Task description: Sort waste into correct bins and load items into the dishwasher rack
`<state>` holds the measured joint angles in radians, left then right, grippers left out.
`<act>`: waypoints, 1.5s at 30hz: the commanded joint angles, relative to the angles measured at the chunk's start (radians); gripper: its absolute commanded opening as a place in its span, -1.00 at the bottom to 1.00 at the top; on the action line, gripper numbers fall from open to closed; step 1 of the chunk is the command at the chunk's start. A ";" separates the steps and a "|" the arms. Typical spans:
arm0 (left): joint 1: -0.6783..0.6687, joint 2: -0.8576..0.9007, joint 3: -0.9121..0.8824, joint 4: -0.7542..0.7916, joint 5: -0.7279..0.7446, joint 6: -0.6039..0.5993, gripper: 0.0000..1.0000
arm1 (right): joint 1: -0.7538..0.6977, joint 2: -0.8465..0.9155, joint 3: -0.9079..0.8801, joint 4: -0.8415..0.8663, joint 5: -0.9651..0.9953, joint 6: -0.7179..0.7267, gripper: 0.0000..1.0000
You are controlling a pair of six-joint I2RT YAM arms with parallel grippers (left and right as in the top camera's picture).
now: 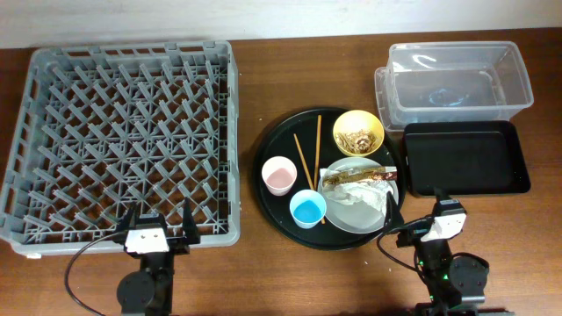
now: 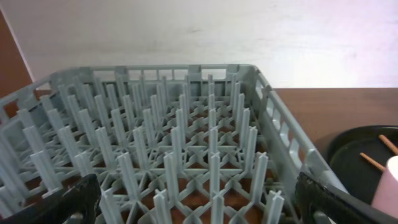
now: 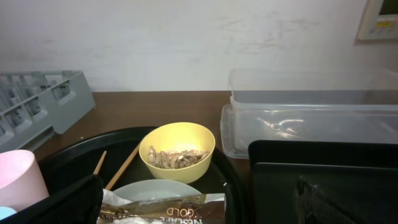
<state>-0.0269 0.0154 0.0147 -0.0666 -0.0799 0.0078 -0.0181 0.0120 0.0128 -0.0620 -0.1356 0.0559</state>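
Pegs stand all over the big grey dishwasher rack (image 1: 123,140). It fills the left end of the counter (image 1: 255,79), from the far edge almost to the near edge.

Next we see the round black tray (image 1: 279,140), in the middle of the counter and closer to the near edge. The clear tub (image 1: 518,79) sits in the far right corner. The flat black bin (image 1: 465,158) lies just beside it, toward the near edge.

The white plate (image 1: 347,225) rests on the round black tray, on its right near part. The yellow bowl (image 1: 339,132) sits just behind the plate.

The left gripper (image 1: 158,219) hangs by the near edge, over the rack's near wall. Its fingers are wide apart and hold nothing. The right gripper (image 1: 414,204) hangs by the near edge, between the round tray and the flat black bin. Its fingers are spread too, with nothing in them.

The pink cup (image 1: 279,175) stands on the left side of the round tray. The blue cup (image 1: 308,209) stands just beside the plate. The white napkin (image 1: 358,198) lies crumpled on the plate. The shiny wrapper (image 1: 356,176) lies across the plate's far side. Two chopsticks (image 1: 318,158) lie on the tray between the pink cup and the bowl. Brown food scraps (image 1: 356,139) sit inside the bowl.
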 commanded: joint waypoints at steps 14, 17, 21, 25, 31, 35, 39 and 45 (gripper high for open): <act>-0.007 0.038 0.348 -0.014 0.307 0.069 0.99 | 0.005 -0.007 0.218 0.103 -0.063 -0.132 0.97; -0.007 0.038 0.363 0.006 0.293 0.069 0.99 | 0.005 0.027 0.301 0.061 -0.063 -0.131 0.97; -0.007 0.059 0.403 0.005 0.293 0.069 0.99 | 0.005 0.142 0.478 -0.089 -0.064 -0.131 0.97; -0.007 0.132 0.484 -0.009 0.293 0.069 0.99 | 0.005 0.299 0.712 -0.280 -0.064 -0.131 0.97; -0.007 0.365 0.700 -0.124 0.293 0.069 0.99 | 0.005 0.543 1.065 -0.619 -0.064 -0.131 0.97; -0.007 0.565 0.897 -0.268 0.293 0.077 0.99 | 0.005 0.652 1.183 -0.710 -0.143 -0.130 0.97; -0.007 0.807 1.133 -0.483 0.293 0.077 0.99 | 0.005 0.683 1.184 -0.702 -0.253 -0.061 0.97; -0.007 1.003 1.308 -0.638 0.293 0.077 0.99 | 0.005 0.935 1.406 -1.022 -0.205 -0.010 0.97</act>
<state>-0.0315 0.9798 1.2686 -0.6975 0.2153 0.0700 -0.0181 0.8097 1.2778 -0.9569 -0.3653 0.0235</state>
